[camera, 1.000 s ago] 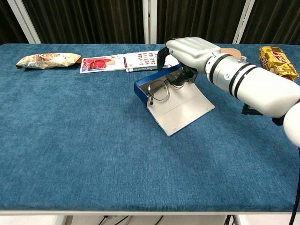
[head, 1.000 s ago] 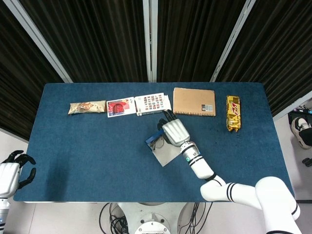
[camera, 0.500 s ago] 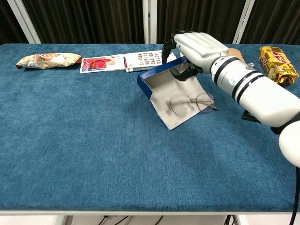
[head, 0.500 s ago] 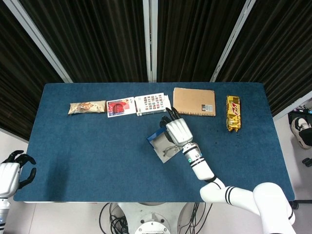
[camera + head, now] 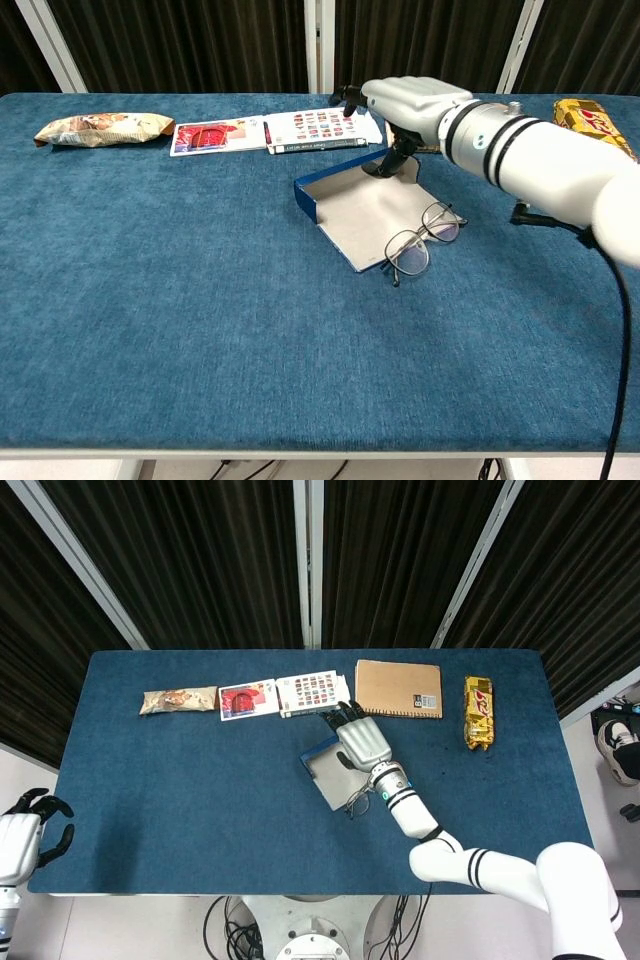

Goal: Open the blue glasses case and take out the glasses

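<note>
Glasses (image 5: 422, 238) on open blue case (image 5: 350, 205) edge, just before right robot hand (image 5: 400, 105), released

Head overhead, chest frontal; both share table (image 5: 150, 780).

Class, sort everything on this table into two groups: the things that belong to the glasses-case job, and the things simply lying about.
Belongs to the job:
blue glasses case, lying open
glasses, at the case's near edge
right hand, over the case's far end

Just lying about:
snack packet
red leaflet
picture card
brown notebook
yellow packet
</note>
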`<state>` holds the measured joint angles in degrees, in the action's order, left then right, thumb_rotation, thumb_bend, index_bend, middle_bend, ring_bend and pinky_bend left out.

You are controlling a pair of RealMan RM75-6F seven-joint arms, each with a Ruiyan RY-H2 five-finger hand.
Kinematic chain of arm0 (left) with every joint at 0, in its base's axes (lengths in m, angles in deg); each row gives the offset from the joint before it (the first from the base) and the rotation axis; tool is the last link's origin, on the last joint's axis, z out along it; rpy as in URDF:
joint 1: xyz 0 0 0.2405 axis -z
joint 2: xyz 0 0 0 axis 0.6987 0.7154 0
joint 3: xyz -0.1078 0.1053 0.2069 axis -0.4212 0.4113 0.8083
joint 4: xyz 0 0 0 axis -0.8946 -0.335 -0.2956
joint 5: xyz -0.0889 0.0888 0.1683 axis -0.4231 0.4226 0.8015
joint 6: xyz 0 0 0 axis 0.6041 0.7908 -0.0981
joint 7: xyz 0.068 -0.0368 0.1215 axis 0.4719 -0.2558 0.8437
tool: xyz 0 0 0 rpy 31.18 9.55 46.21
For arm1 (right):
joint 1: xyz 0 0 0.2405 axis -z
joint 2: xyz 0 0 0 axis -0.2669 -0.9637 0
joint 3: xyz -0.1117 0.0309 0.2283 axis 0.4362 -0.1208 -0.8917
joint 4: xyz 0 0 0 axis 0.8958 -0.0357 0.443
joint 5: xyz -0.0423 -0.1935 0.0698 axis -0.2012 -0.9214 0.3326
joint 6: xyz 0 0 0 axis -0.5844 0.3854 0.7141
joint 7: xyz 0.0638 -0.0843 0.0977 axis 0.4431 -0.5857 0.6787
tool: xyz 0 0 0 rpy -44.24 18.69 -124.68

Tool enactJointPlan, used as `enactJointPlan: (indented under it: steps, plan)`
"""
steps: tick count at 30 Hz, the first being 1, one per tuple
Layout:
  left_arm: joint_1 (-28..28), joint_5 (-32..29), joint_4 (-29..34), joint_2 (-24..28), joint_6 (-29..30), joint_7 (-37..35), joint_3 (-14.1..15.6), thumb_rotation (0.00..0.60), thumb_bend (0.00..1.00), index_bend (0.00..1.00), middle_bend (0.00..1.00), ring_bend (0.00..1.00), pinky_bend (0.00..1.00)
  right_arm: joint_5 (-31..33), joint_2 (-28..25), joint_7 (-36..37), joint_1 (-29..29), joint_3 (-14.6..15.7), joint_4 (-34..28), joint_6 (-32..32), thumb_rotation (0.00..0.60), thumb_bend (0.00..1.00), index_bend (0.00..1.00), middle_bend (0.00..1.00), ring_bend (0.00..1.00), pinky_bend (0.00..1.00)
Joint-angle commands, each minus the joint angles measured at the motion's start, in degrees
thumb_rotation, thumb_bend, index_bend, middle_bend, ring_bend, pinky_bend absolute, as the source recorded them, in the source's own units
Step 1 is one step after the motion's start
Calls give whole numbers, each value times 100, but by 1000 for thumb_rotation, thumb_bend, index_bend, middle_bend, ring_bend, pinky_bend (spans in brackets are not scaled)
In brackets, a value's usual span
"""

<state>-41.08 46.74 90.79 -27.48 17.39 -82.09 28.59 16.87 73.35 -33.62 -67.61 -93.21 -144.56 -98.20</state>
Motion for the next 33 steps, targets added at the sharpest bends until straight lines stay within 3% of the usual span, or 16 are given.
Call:
enactJointPlan:
  steps: [1, 7, 12, 24, 33]
  plan:
    - [3, -3, 3, 0, -6, 15, 0, 600, 395, 490, 414, 210, 523, -865, -690, 588, 493, 467, -901, -445, 600, 313, 218, 191, 0, 0]
    - [-1, -9, 22, -6, 2, 61, -1, 600, 396, 489, 414, 210, 522, -1565, -1380, 1000, 873, 1175, -1373, -399, 600, 329, 354, 230, 0, 0]
    - [-1, -23, 25, -16, 5, 97, -9, 600, 396, 489, 414, 210, 523, -1795, -1435, 1059, 965, 1417, -1183, -293, 600, 329, 374, 231, 0, 0]
    - [-7, -24, 23, -22, 15, 96, -10, 600, 395, 489, 414, 210, 523, -1946, -1075, 1150, 846, 1313, -603, -49, 600, 337, 388, 232, 0, 0]
    - [-7, -18, 16, -17, 13, 69, -8, 600, 395, 489, 414, 210, 523, -1877, -883, 1135, 779, 1227, -313, 136, 600, 390, 561, 260, 0, 0]
